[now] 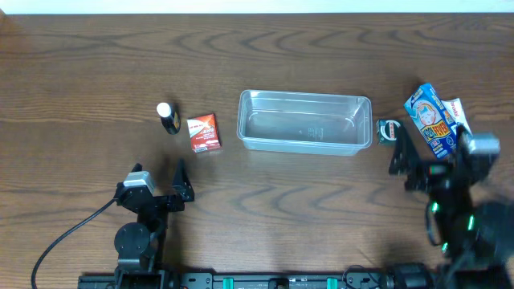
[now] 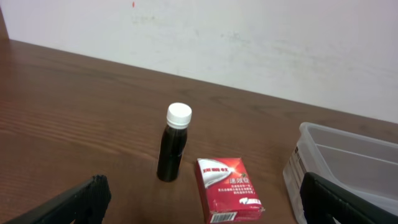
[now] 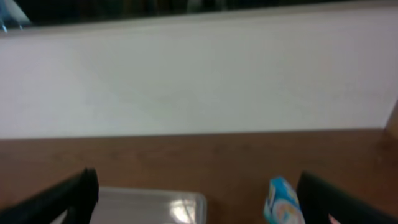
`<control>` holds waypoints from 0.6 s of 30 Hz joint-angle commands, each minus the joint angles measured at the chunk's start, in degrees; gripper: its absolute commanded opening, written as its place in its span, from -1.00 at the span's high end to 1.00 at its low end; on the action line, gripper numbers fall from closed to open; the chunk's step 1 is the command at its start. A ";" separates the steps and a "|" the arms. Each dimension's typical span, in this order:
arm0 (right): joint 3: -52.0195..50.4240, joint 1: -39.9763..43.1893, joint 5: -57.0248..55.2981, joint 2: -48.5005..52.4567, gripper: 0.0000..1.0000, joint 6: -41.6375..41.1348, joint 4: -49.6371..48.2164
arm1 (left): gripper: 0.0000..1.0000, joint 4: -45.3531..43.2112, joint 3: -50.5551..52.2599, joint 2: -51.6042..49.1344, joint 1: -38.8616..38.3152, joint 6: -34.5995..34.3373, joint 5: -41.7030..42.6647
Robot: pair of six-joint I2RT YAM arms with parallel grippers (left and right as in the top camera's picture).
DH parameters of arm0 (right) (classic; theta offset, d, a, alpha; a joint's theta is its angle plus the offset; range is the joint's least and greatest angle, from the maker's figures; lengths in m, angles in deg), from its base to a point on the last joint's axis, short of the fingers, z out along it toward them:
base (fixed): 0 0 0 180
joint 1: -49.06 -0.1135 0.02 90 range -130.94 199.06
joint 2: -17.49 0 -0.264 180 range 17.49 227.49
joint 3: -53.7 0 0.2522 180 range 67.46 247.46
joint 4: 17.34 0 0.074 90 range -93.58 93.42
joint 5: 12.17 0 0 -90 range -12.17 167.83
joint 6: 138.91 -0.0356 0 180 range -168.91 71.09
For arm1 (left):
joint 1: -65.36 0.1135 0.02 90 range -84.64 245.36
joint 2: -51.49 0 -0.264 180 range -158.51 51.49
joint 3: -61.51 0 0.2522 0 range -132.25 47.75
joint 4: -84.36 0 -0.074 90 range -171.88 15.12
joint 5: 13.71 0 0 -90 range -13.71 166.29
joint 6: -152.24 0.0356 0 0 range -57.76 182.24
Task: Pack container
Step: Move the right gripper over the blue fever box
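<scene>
container: clear tub, open side up, around the middle of the bench, with its long sides running along the far edge

bottle: little dark one with a white cap, standing upright to the left of the tub and well apart from it

carton: small red one lying flat between the bottle and the tub. It's just beside the bottle and, from the left wrist view, not touching it

packet: blue printed one, lying tilted toward the right edge of the bench. Something white pokes out behind it, can't tell what

square thing: small and dark, just beside the tub's right end, between the tub and the packet. Too small to say what it is

left pincer: the left pincer has its fingers wide apart with nothing in them. It hangs over the near left part of the bench, aimed at the bottle and carton and clear of both

right pincer: the right pincer is also spread wide and holding nothing, over by the right edge near the packet. Its wrist view is pretty blurry, but you can make out a corner of the tub and the packet low between the fingers
</scene>
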 commanded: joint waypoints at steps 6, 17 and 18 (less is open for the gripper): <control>37.03 5.95 5.16 32.87 -0.98 7.91 29.05 | -0.96 1.88 1.20 0.26 -0.02 1.36 -0.07; 48.22 7.08 -12.00 43.04 -0.98 14.62 42.53 | -0.96 1.88 1.20 0.26 -0.02 1.36 -0.04; 48.22 7.39 -12.09 43.04 -0.98 17.53 42.77 | -0.96 1.88 1.20 0.26 -0.02 1.36 -0.07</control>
